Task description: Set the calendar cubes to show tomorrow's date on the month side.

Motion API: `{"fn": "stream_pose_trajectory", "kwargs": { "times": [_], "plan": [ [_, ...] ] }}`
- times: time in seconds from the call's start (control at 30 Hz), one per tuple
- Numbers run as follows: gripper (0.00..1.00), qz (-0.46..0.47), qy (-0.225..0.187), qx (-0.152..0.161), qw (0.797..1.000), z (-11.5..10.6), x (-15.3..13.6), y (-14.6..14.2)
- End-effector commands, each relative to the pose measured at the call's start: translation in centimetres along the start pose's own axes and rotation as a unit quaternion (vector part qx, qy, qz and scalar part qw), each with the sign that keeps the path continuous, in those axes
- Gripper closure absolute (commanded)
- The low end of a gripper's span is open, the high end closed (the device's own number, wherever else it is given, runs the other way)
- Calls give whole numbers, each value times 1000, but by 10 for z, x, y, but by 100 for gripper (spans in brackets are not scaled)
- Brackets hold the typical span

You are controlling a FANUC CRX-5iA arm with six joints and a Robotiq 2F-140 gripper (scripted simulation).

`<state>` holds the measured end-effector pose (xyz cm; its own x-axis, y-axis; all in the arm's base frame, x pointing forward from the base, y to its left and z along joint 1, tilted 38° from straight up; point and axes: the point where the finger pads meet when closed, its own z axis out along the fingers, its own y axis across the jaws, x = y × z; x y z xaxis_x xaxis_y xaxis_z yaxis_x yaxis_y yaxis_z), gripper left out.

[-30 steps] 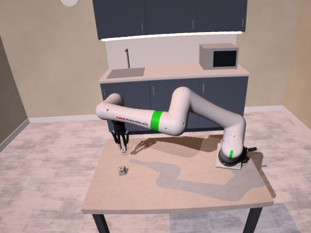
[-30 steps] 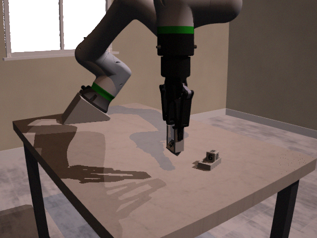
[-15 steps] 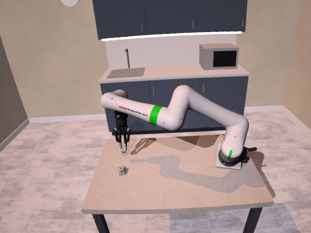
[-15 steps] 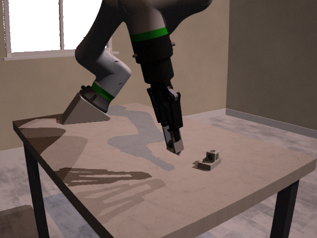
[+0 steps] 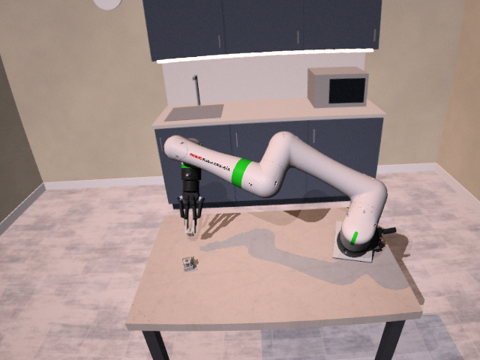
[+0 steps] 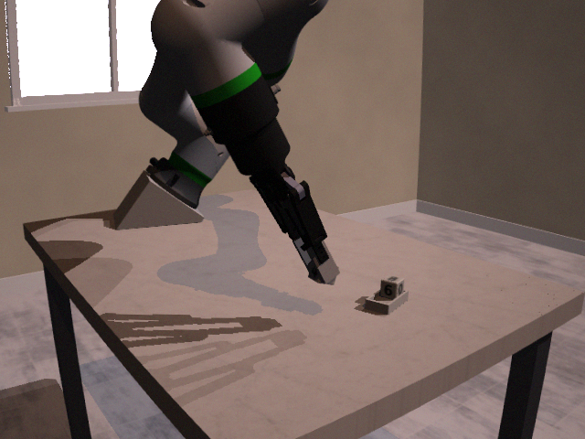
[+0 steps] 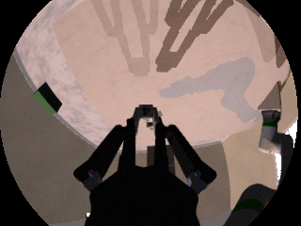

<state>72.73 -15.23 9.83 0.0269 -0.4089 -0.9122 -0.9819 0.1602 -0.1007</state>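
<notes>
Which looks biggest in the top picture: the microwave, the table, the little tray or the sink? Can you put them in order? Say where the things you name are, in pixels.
1. Table [image 5: 271, 302]
2. Microwave [image 5: 317, 91] and sink [image 5: 193, 112]: too alike for me to rank
3. Little tray [image 5: 190, 268] [image 6: 377, 306]

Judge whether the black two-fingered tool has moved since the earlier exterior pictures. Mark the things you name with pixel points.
Yes: the tool [image 5: 190, 231] [image 6: 324, 277] [image 7: 146, 112] has tilted, its upper end swinging toward the white-paned window [image 6: 63, 47] [image 7: 293, 128].
</notes>
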Motion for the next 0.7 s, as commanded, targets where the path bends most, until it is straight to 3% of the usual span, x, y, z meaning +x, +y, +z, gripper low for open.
{"fn": "stream_pose_trajectory", "kwargs": {
  "times": [0.0, 0.17, 0.23, 0.4, 0.67],
  "plan": [
    [76, 1, -17, -4, 1000, 0, 2, -1],
    [76, 4, -75, -3, 997, 2, 4, -3],
    [76, 4, -75, -3, 997, 2, 4, -3],
    [76, 2, -143, -4, 990, 0, 6, 0],
    [76, 1, -144, -4, 990, 1, 9, 0]
  ]
}}
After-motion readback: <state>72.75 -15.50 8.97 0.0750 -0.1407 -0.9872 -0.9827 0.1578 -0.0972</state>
